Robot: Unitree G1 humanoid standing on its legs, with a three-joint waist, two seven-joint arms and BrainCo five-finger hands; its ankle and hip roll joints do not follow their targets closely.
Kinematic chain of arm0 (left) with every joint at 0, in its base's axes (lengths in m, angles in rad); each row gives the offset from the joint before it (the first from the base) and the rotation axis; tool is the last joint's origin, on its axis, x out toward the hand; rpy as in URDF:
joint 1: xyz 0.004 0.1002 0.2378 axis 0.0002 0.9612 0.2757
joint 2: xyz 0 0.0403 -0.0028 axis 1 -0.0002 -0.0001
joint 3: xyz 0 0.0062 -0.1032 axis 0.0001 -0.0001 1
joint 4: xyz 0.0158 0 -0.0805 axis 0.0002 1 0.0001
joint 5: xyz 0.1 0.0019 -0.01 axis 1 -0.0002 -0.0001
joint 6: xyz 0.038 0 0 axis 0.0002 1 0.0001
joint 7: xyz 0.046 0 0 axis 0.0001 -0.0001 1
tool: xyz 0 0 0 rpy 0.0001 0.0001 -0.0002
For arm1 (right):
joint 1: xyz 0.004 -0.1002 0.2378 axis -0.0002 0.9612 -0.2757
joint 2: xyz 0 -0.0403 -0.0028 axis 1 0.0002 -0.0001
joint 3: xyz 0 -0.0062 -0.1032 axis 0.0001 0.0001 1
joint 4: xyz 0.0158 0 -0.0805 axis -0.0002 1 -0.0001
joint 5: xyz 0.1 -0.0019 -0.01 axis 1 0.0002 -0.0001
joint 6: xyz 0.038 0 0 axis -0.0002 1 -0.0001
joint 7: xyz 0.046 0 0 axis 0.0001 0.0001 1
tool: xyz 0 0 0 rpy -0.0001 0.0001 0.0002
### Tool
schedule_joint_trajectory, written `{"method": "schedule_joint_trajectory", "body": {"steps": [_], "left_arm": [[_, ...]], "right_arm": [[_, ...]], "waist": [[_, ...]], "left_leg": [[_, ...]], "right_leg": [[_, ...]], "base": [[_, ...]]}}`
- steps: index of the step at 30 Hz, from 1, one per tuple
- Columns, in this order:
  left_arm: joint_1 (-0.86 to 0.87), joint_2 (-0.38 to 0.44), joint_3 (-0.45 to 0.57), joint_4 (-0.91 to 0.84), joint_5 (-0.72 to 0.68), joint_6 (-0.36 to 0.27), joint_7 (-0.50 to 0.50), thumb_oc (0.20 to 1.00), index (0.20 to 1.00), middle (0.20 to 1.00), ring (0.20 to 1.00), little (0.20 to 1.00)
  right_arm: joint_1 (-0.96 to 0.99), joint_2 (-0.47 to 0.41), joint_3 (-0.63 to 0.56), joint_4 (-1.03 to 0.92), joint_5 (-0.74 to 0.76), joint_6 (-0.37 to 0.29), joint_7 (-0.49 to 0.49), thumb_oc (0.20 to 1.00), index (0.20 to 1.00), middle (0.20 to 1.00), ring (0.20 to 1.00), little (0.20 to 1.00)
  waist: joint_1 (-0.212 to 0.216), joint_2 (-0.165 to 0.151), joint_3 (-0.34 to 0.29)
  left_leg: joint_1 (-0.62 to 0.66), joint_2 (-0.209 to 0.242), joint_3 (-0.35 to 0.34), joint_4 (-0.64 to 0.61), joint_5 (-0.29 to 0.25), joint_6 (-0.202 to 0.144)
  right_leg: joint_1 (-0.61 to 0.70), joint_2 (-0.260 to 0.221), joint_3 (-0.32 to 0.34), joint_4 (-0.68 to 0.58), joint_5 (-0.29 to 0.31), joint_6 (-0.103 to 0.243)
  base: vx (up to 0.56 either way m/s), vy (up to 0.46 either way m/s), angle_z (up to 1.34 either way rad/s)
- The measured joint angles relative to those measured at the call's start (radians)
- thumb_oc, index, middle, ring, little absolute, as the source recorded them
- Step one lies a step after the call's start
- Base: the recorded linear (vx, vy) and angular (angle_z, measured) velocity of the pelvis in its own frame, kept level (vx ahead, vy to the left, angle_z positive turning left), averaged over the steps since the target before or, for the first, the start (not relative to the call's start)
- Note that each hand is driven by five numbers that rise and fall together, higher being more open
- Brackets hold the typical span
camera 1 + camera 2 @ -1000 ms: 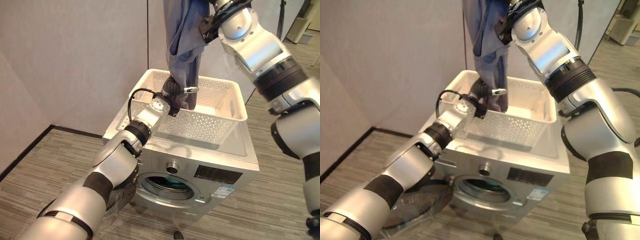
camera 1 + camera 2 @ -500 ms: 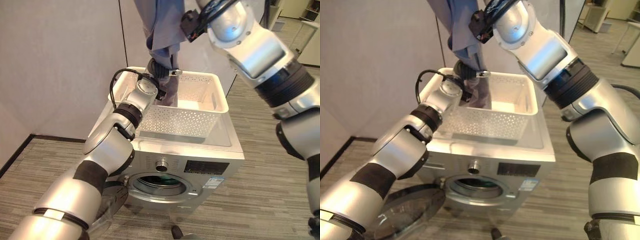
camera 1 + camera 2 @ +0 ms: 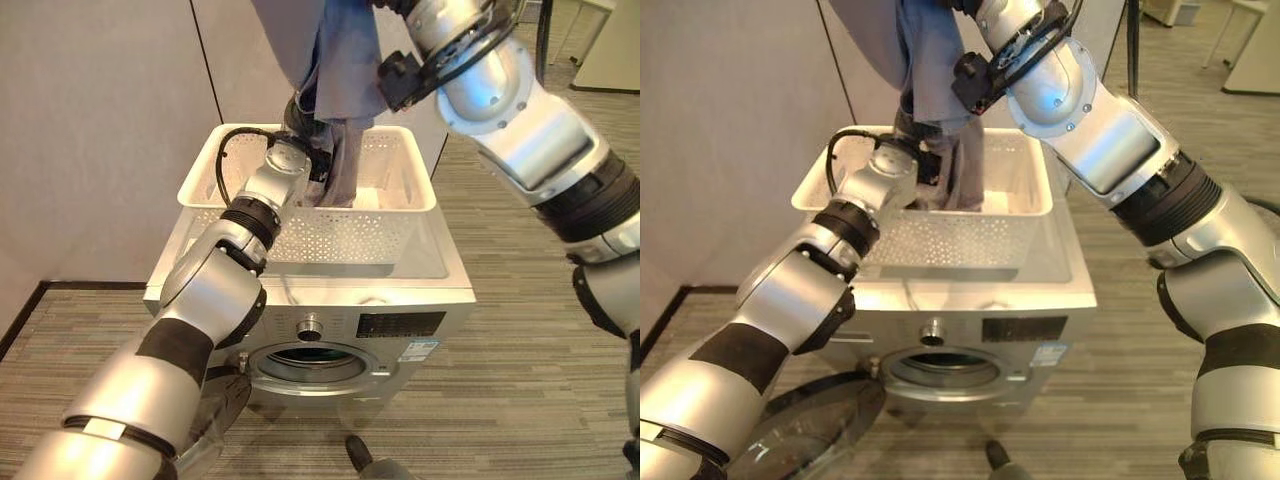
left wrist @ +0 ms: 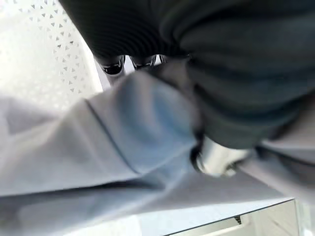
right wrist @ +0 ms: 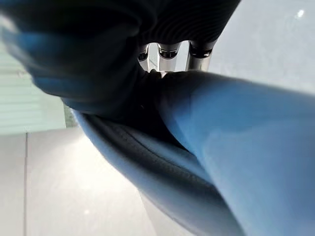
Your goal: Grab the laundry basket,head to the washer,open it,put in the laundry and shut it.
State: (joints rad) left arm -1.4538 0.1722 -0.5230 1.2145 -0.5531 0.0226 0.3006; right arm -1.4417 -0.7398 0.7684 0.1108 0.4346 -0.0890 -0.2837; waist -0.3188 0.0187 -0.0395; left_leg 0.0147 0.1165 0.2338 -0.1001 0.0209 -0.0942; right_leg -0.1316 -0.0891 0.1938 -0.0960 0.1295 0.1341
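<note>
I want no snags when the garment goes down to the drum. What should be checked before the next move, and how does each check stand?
1. Washer door open: ok, it is swung aside and the drum opening is exposed.
2. Right hand holds the blue-grey garment: ok, cloth is bunched against its fingers.
3. Left hand holds the garment lower down: not yet, it is still closing, cloth wraps it in the left wrist view.
4. Garment clear of the white basket: not ok, its lower end hangs inside.
5. Basket steady on the washer top: ok, it sits flat.
6. More laundry in the basket: cannot tell.

Grey partition wall (image 3: 90,130), striped wood-look floor (image 3: 520,330), dark skirting (image 3: 20,315)
</note>
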Motion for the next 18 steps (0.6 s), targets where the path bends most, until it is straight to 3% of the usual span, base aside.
{"method": "schedule_joint_trajectory", "body": {"steps": [1, 2, 3, 4, 12, 14, 18], "left_arm": [[0.001, 0.007, 0.000, -0.011, 0.000, -0.001, 0.002, 0.200, 0.200, 0.200, 0.200, 0.200], [0.006, 0.017, 0.000, -0.031, 0.000, -0.005, 0.003, 0.200, 0.200, 0.200, 0.200, 0.200], [0.010, 0.027, 0.001, -0.049, 0.001, -0.011, 0.006, 0.200, 0.200, 0.200, 0.200, 0.200], [0.014, 0.038, 0.003, -0.066, 0.001, -0.020, 0.011, 0.200, 0.200, 0.200, 0.200, 0.200], [0.105, 0.142, 0.043, -0.227, 0.014, -0.067, 0.058, 0.200, 0.200, 0.200, 0.200, 0.200], [0.141, 0.148, 0.052, -0.287, 0.015, -0.072, 0.074, 0.200, 0.200, 0.200, 0.200, 0.200], [0.157, 0.158, 0.097, -0.334, 0.015, -0.080, 0.092, 0.200, 0.200, 0.200, 0.200, 0.200]], "right_arm": [[0.017, -0.001, -0.009, -0.015, 0.000, -0.005, 0.000, 0.294, 0.294, 0.294, 0.294, 0.294], [0.050, -0.001, -0.035, -0.042, 0.001, -0.011, 0.000, 0.442, 0.442, 0.442, 0.442, 0.442], [0.095, -0.001, -0.068, -0.070, 0.000, -0.025, -0.002, 0.843, 0.843, 0.843, 0.843, 0.843], [0.140, -0.001, -0.098, -0.097, 0.000, -0.032, -0.002, 1.000, 1.000, 1.000, 1.000, 1.000], [0.536, -0.015, -0.251, -0.270, 0.003, -0.049, 0.012, 1.000, 1.000, 1.000, 1.000, 1.000], [0.719, 0.066, -0.419, -0.343, 0.003, -0.076, 0.028, 1.000, 1.000, 1.000, 1.000, 1.000], [0.921, 0.112, -0.510, -0.380, -0.001, -0.092, 0.047, 1.000, 1.000, 1.000, 1.000, 1.000]], "waist": [[0.000, 0.000, 0.000], [-0.001, 0.000, 0.000], [0.000, 0.000, 0.000], [0.001, 0.000, 0.001], [0.000, 0.011, 0.009], [0.002, 0.010, 0.011], [-0.001, 0.023, 0.024]], "left_leg": [[0.000, 0.000, 0.000, 0.000, 0.000, 0.000], [0.000, 0.000, 0.000, 0.000, 0.000, -0.001], [0.000, 0.000, 0.000, 0.000, 0.000, -0.001], [0.000, 0.000, -0.001, 0.000, 0.000, -0.001], [0.005, -0.004, -0.008, -0.001, -0.002, 0.001], [0.010, -0.004, -0.009, -0.001, -0.002, 0.001], [0.019, -0.014, -0.009, -0.001, -0.008, 0.006]], "right_leg": [[0.000, 0.000, 0.000, 0.000, 0.000, 0.000], [0.000, 0.001, 0.000, 0.000, 0.000, 0.000], [0.000, 0.000, -0.001, 0.000, 0.000, 0.000], [0.001, 0.000, -0.002, 0.000, 0.000, 0.000], [0.011, -0.007, -0.010, 0.000, -0.003, 0.002], [0.018, -0.012, -0.013, 0.000, -0.004, 0.003], [0.027, -0.018, -0.012, 0.000, -0.008, 0.008]], "base": [[0.00, 0.000, 0.00], [0.00, 0.000, 0.00], [0.00, 0.000, 0.00], [0.00, 0.000, 0.00], [0.00, 0.000, 0.03], [0.01, 0.004, 0.02], [0.01, -0.001, 0.01]]}}
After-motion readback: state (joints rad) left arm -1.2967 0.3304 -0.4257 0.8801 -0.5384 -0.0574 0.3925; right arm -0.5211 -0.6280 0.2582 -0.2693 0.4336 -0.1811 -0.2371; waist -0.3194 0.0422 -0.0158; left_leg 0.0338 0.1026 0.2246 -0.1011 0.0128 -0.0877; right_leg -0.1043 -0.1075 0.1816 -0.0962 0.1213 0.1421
